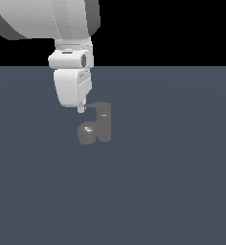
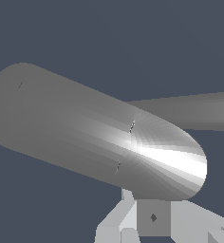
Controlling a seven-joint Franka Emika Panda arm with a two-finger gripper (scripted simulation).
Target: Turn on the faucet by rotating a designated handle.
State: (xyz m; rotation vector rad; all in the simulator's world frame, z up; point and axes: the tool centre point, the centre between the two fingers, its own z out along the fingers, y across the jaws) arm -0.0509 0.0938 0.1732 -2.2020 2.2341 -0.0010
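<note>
Exterior view: gripper (image 1: 81, 109), jaw state unclear, touches the handle (image 1: 93, 104) tip left of faucet (image 1: 103, 125); rotation apparently remains.

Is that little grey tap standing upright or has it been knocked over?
Upright. In the exterior view the faucet has its post standing vertical on the floor, and the gripper hangs beside its top.

Flat dark blue-grey floor (image 1: 172, 191) w/ black backdrop (image 1: 172, 28) above it.
</note>
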